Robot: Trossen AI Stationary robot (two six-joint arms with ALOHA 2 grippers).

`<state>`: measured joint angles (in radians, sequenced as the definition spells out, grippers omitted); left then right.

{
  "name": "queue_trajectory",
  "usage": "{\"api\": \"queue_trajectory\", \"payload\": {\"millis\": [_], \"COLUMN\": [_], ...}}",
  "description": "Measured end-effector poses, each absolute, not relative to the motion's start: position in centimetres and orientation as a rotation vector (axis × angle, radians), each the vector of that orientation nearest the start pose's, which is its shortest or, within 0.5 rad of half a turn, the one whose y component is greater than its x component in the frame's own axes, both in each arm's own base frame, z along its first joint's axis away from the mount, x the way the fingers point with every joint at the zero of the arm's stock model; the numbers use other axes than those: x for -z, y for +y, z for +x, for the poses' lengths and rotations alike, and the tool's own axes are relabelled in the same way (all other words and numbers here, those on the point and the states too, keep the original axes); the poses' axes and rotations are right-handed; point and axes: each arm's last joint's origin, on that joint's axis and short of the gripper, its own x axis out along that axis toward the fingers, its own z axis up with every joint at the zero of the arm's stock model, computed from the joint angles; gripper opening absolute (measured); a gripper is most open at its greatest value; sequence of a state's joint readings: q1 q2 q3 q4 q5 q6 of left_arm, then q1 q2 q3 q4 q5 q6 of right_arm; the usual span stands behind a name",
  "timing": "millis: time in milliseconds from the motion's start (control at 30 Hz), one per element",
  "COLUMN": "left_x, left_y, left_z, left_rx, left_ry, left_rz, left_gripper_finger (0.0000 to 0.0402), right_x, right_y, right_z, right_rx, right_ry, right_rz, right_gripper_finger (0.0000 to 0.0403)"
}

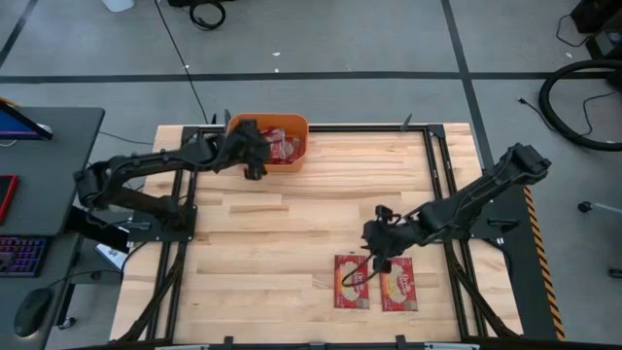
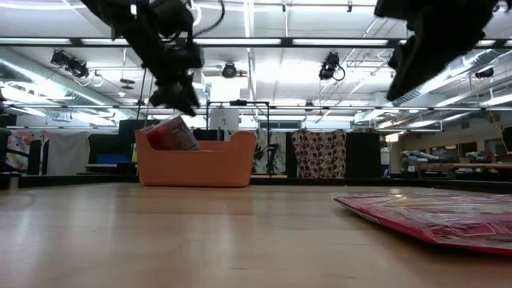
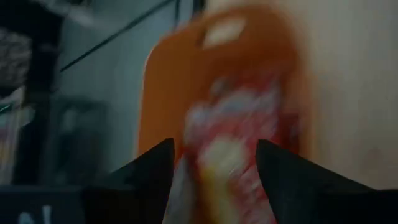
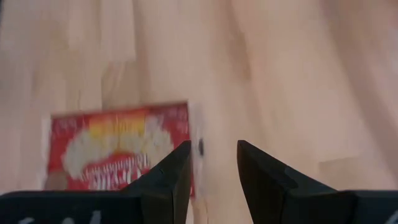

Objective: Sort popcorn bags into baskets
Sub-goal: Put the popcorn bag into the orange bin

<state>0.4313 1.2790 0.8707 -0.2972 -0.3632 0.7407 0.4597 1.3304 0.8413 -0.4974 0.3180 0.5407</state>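
Observation:
The orange basket (image 1: 292, 124) stands at the table's far edge and holds several red popcorn bags (image 1: 280, 144). In the low view one bag (image 2: 170, 134) leans tilted above the basket's rim (image 2: 196, 164). My left gripper (image 1: 255, 165) hovers open over the basket's near side. Its wrist view shows the bags (image 3: 230, 143) blurred between its fingers (image 3: 214, 146). Two more red bags (image 1: 352, 282) (image 1: 398, 284) lie flat side by side near the table's near edge. My right gripper (image 1: 375, 253) hangs open just above their far ends. Its wrist view shows one bag (image 4: 118, 146) beside the fingers (image 4: 213, 146).
A black metal frame (image 1: 437, 165) runs along the table's sides and far edge. Bare wood (image 1: 321, 209) lies between the basket and the two flat bags. A desk with a keyboard and mouse (image 1: 29, 253) stands left of the table.

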Motion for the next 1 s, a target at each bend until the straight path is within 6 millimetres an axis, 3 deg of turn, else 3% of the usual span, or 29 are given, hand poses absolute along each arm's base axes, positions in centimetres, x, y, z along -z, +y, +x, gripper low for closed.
{"api": "queue_trajectory", "payload": {"millis": [267,433,533,633,800,900,1000], "left_x": [-25.9,-25.7,-25.7,-25.6,-25.6,-25.2,-24.7], "left_y": [7.0,4.2,2.8,1.6,0.0,-0.9,-1.7], "left_z": [25.7,26.1,26.3,26.4,26.5,26.8,27.2], "left_rx": [-0.179,-0.087,-0.054,-0.015,0.042,0.074,0.100], "left_ry": [0.770,0.761,0.754,0.747,0.738,0.749,0.757], "left_rz": [0.402,0.282,0.261,0.266,0.287,0.299,0.301], "left_gripper_finger": [0.0215,0.0215,0.0215,0.0215,0.0215,0.0215,0.0215], "right_x": [-16.5,-13.9,-13.0,-12.1,-11.7,-13.8,-16.3], "right_y": [12.5,13.5,13.1,11.4,6.7,4.3,3.5], "right_z": [24.7,25.6,27.0,29.0,32.8,34.4,34.6], "right_rx": [-0.019,-0.031,0.032,0.095,0.263,0.387,0.426], "right_ry": [1.140,1.171,1.103,1.021,0.846,0.760,0.702], "right_rz": [0.008,-0.056,-0.123,-0.193,-0.286,-0.339,-0.373], "right_gripper_finger": [0.0133,0.0133,0.0133,0.0133,0.0133,0.0131,0.0128]}}
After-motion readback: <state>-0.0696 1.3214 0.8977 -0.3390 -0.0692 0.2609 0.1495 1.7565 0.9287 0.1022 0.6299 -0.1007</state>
